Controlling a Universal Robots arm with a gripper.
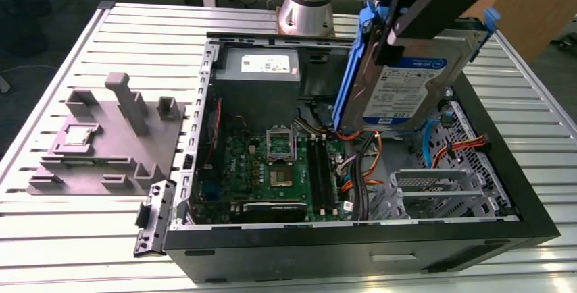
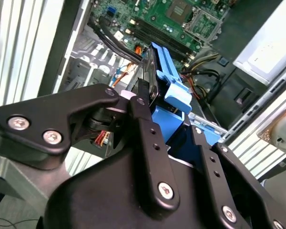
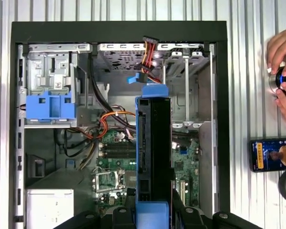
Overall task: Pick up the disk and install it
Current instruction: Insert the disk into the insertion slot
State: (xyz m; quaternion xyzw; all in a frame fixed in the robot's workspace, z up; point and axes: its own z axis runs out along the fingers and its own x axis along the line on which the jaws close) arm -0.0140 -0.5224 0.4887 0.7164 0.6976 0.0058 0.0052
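Up close we see the jaws clamped on the disk [image 1: 406, 87], held on edge over the open computer case [image 1: 361, 247], toward its one o'clock in the exterior view; a grey block [image 1: 108, 138] sits at its nine o'clock on the worktop [image 1: 72, 239].

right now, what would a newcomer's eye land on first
The disk, blue-framed, hangs on edge in the end effector over the open computer case. A grey fixture block sits at the exterior view's left; a hand shows beside the case in the first wrist view.
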